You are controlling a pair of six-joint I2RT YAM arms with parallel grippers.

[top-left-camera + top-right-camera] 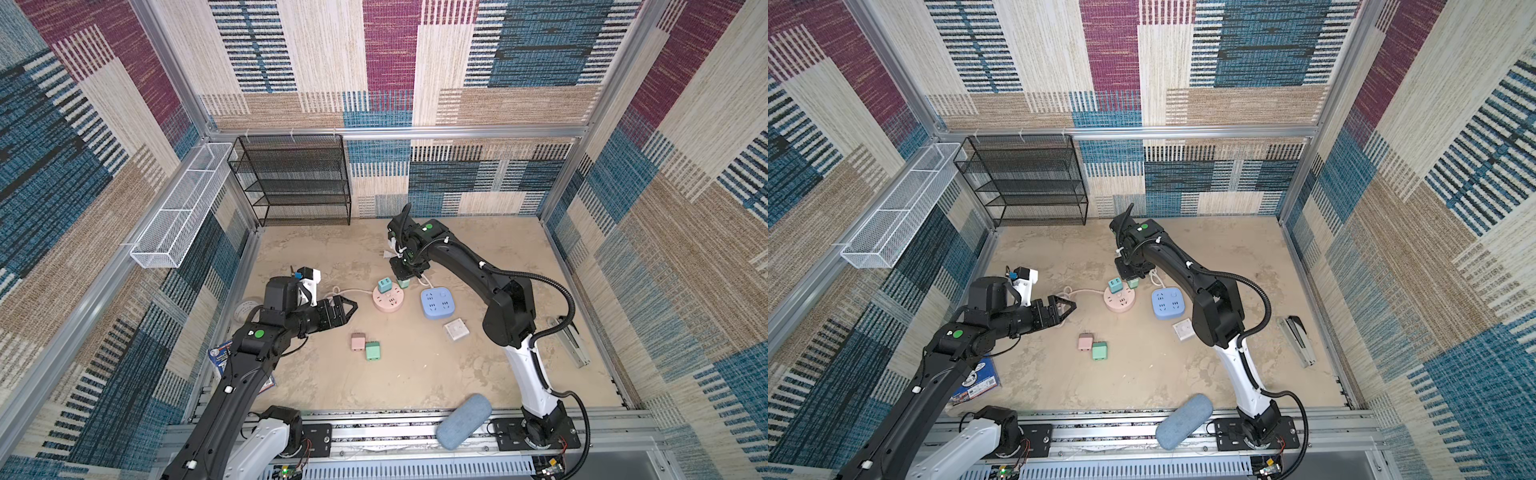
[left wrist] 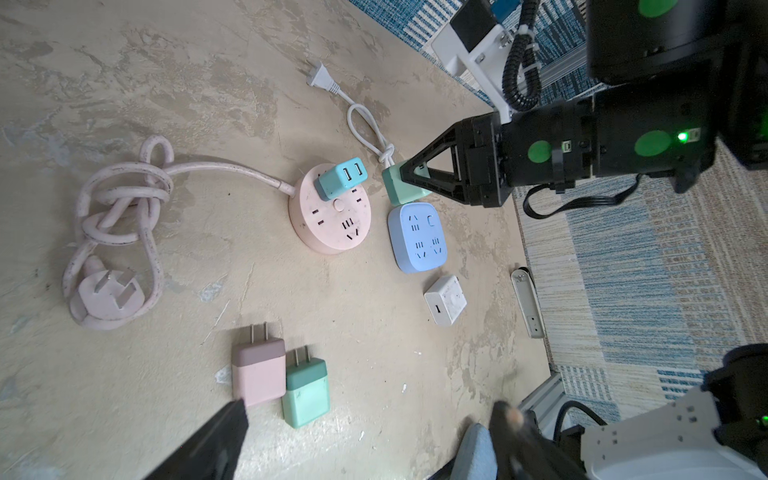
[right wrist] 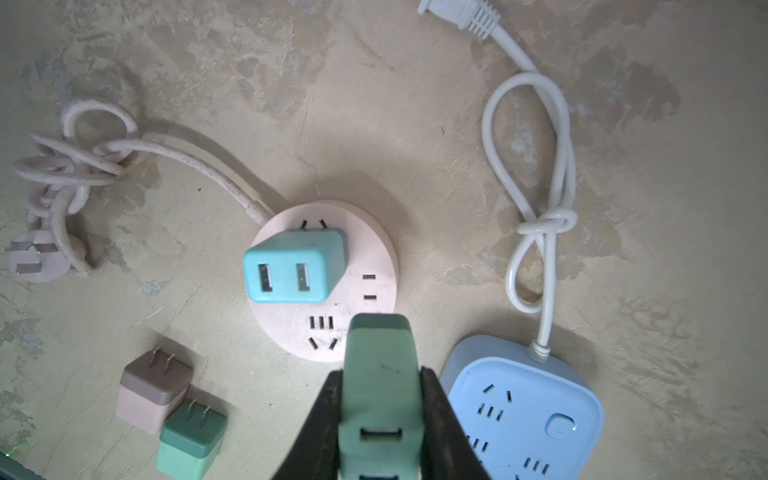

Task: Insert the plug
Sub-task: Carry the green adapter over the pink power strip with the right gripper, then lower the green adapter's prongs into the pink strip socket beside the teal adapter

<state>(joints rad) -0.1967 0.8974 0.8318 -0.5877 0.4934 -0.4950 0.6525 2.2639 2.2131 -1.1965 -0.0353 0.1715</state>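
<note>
The right fingers point(image 3: 324, 415), black and wedge-shaped, are pinching in tight on a mint-green plug point(image 3: 380, 345), a smooth, rounded plastic block with a darker green cap at its far end. Its prongs are hidden. This plug is hanging between the round pink socket point(image 3: 282, 328) and the blue socket point(image 3: 528, 399), its cap overlapping the pink disc's rim in the right wrist view. I cannot tell whether it is touching anything below.

The pink socket is sitting flat, a scuffed matte disc with slots around its face. A glossy turquoise charger point(image 3: 291, 266), boxy with two USB ports, is standing plugged into it. Its thick pink cord point(image 2: 120, 195) is lying in a loose knot that ends in a three-pin plug. The blue socket is a soft-cornered square, and a thin white cord point(image 3: 540, 166), tied in a knot, is running from it.

The left fingers point(image 2: 216, 440) are spread wide and holding nothing, hovering to the left of the pink socket in both top views.

A dusty-pink plug point(image 2: 257, 374) and a second green plug point(image 2: 305, 390) are lying side by side, touching, prongs bare. A small white cube charger point(image 2: 444, 299) is resting near the blue socket. The surface point(image 1: 415, 374) is looking like mottled, patchy beige plaster.
</note>
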